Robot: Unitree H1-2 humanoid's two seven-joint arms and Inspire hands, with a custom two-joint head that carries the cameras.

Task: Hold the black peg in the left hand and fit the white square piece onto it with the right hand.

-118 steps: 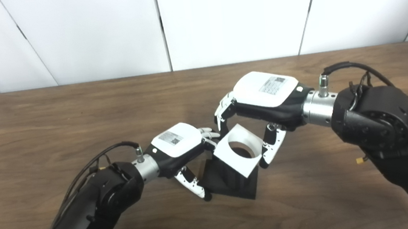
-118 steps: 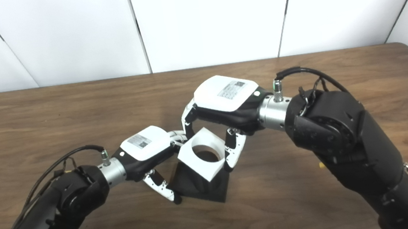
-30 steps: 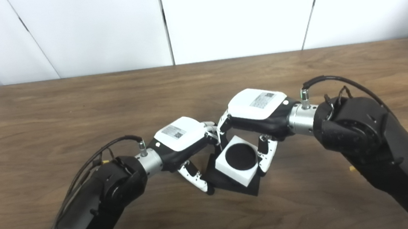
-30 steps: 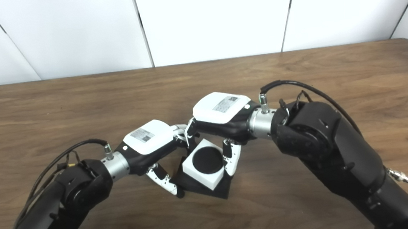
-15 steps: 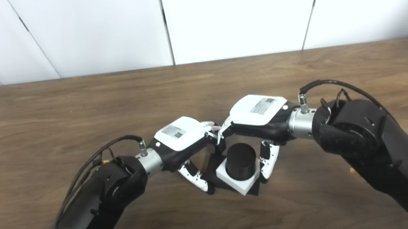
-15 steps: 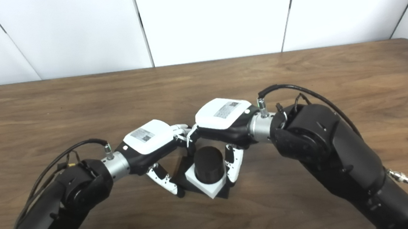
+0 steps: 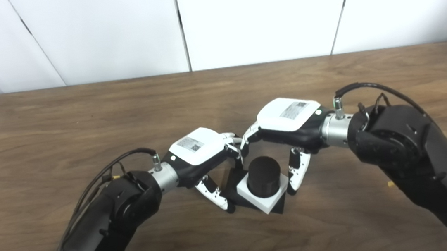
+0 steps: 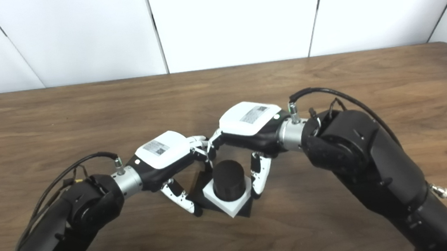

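The black peg [image 7: 263,174] stands upright on its square black base [image 7: 232,182] at mid-table. The white square piece [image 7: 263,203] lies flat on that base, with the round peg rising through its hole. My left hand [image 7: 199,151] is shut on the peg's base from the left, thumb at the front left corner and fingers behind. My right hand [image 7: 287,121] hovers just right of the peg and above it. Its fingers are spread and its thumb hangs beside the white piece's right corner, holding nothing.
The brown wooden table [image 7: 81,115] stretches wide on both sides, with white wall panels behind its far edge. A tiny yellow bit [image 7: 391,184] shows beside my right forearm.
The white piece went from held over the peg to seated low on the base. In the last half second my right hand let go of it and drew up and to the right.
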